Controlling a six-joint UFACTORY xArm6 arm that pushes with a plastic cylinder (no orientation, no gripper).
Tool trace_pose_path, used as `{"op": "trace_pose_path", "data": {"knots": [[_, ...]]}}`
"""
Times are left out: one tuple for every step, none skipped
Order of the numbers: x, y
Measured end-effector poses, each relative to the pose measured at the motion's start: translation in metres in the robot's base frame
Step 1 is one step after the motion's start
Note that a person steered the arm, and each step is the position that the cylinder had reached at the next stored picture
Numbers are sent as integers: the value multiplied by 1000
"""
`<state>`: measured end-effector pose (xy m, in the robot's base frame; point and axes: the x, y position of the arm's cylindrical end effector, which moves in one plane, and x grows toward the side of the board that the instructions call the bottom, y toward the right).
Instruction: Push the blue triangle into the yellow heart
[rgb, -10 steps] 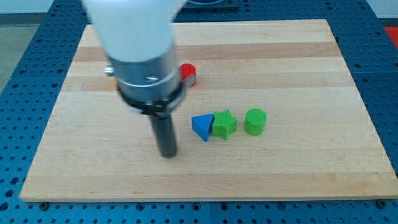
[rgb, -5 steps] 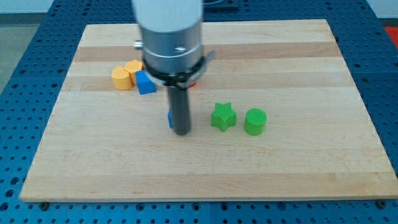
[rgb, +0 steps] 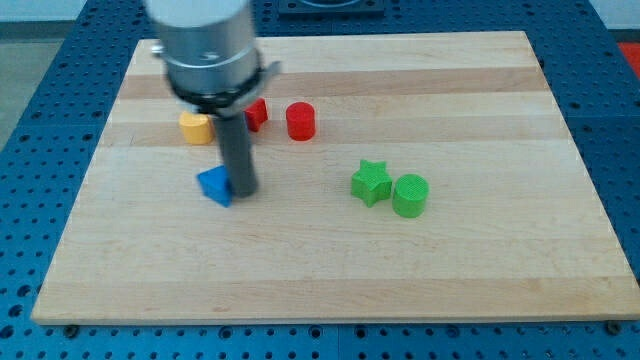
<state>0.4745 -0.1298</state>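
The blue triangle lies left of the board's middle. My tip stands right against its right side. A yellow block, partly hidden by the arm, sits above the triangle near the view's upper left; its shape cannot be made out. The rod and the wide grey arm body hide what lies just behind them, including the other blocks seen there earlier.
A red block peeks out to the right of the rod, and a red cylinder stands further right. A green star touches a green cylinder right of the middle. The wooden board lies on a blue perforated table.
My tip has swept left across the board, carrying the blue triangle away from the green star toward the yellow block. The green star has shifted slightly right, against the green cylinder.
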Motion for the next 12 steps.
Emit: {"op": "trace_pose_path", "data": {"knots": [[0,-18],[17,13],[44,-19],[44,-60],[33,-53],[17,-37],[5,-48],[-4,-56],[-13,-56],[-24,-49],[-35,-39],[-45,-20]]}}
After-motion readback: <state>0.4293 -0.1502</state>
